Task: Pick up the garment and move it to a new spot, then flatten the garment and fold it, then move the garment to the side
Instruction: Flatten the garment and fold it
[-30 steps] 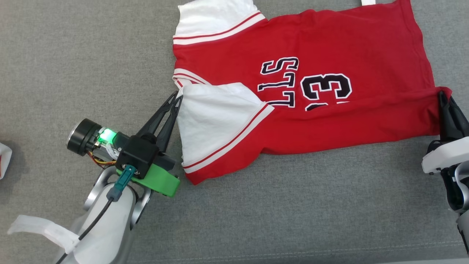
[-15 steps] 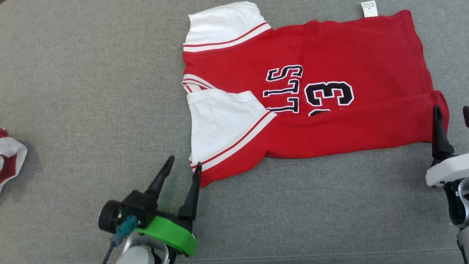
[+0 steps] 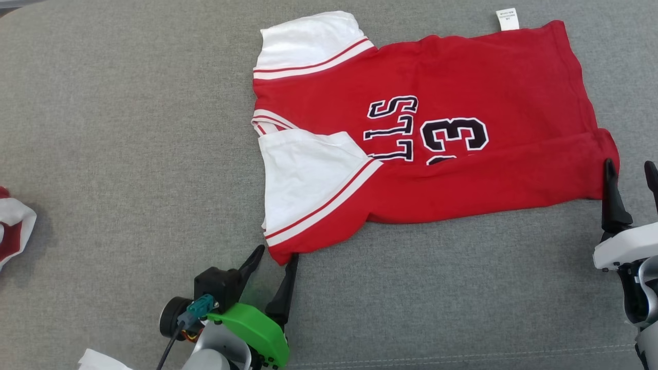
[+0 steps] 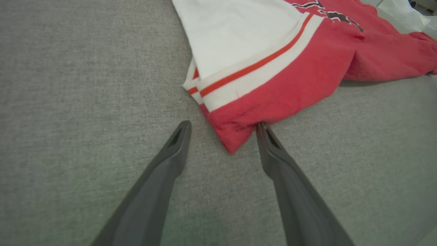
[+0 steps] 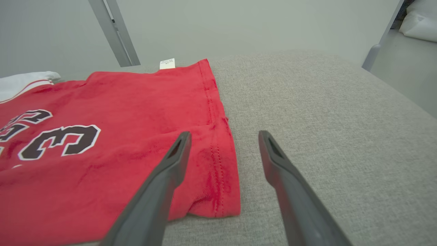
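Head view shows the garment (image 3: 462,92), surely soft and light, lying toward the far edge of the cushion (image 3: 128,154). The left gripper (image 3: 277,253) and right gripper (image 3: 629,163) both have jaws apart, one around the sleeve corner (image 4: 232,143), the other around the hem corner (image 5: 225,205): probably good places to pinch.

Head overhead, wrists low beside garment (image 3: 462,77)

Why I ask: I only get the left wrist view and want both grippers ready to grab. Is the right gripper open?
Observer: Yes, the right gripper is open, one finger over the shirt's hem corner, the other over the cushion.
Operator: Is the shirt flat?
Observer: No, its near edge is folded over, hiding part of the number.
Operator: Anything else nearby?
Observer: Another garment lies at the robot's far left.
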You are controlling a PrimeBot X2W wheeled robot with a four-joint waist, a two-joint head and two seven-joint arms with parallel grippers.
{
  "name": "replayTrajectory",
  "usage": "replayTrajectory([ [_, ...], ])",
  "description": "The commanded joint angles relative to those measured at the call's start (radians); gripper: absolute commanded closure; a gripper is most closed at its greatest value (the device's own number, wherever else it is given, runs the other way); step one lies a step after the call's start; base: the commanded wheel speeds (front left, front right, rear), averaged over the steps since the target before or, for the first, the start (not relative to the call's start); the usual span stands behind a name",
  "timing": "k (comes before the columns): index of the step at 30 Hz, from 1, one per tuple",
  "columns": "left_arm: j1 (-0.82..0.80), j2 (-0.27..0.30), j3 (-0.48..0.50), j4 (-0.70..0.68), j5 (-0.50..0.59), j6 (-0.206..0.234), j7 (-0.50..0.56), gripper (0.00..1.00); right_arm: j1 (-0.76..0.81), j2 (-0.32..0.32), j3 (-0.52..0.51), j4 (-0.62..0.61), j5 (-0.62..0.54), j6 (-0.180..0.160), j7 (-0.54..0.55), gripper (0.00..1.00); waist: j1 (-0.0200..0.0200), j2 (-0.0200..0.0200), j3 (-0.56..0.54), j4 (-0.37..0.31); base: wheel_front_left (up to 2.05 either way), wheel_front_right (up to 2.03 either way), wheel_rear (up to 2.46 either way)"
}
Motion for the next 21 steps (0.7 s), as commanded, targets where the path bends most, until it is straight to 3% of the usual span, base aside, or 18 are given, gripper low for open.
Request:
replayTrajectory([
  [1, -0.020, 0.002, 0.000, 0.010, 0.010, 0.008, -0.005, 0.99, -0.008, 0.005, -0.003, 0.013, 0.018, -0.001, -0.003, 0.00, 0.0000, 0.0000, 0.003, -0.002, 0.00, 0.00, 0.00],
  [4, -0.032, 0.009, -0.003, 0.018, 0.013, 0.008, -0.004, 1.00, -0.013, 0.025, 0.003, 0.036, 0.101, -0.001, -0.003, 0.00, 0.0000, 0.0000, 0.008, 0.001, 0.00, 0.00, 0.00],
  [10, -0.043, 0.043, 0.000, 0.000, 0.032, 0.019, -0.015, 1.00, -0.045, 0.001, 0.037, 0.140, 0.219, -0.001, -0.003, 0.00, 0.0000, 0.0000, 0.023, 0.018, 0.00, 0.00, 0.00],
  [14, -0.051, 0.062, -0.003, -0.013, 0.042, 0.025, -0.017, 1.00, -0.074, -0.016, 0.129, 0.203, 0.299, 0.000, 0.027, 0.00, 0.0000, 0.0000, 0.032, 0.027, 0.00, 0.00, 0.00],
  [15, -0.051, 0.066, -0.005, -0.016, 0.046, 0.027, -0.016, 1.00, -0.079, -0.024, 0.155, 0.212, 0.325, 0.000, 0.034, 0.57, 0.0000, 0.0000, 0.034, 0.027, 0.00, 0.00, 0.00],
  [16, -0.050, 0.069, -0.007, -0.024, 0.047, 0.030, -0.012, 1.00, -0.080, -0.042, 0.202, 0.214, 0.355, 0.000, 0.036, 1.00, 0.0000, 0.0000, 0.035, 0.029, 0.00, 0.00, 0.00],
  [21, -0.013, 0.095, -0.010, -0.065, 0.059, 0.046, -0.005, 1.00, -0.047, -0.107, 0.270, 0.181, 0.438, -0.001, 0.015, 1.00, 0.0000, 0.0000, 0.020, 0.028, 0.00, 0.00, 0.00],
])
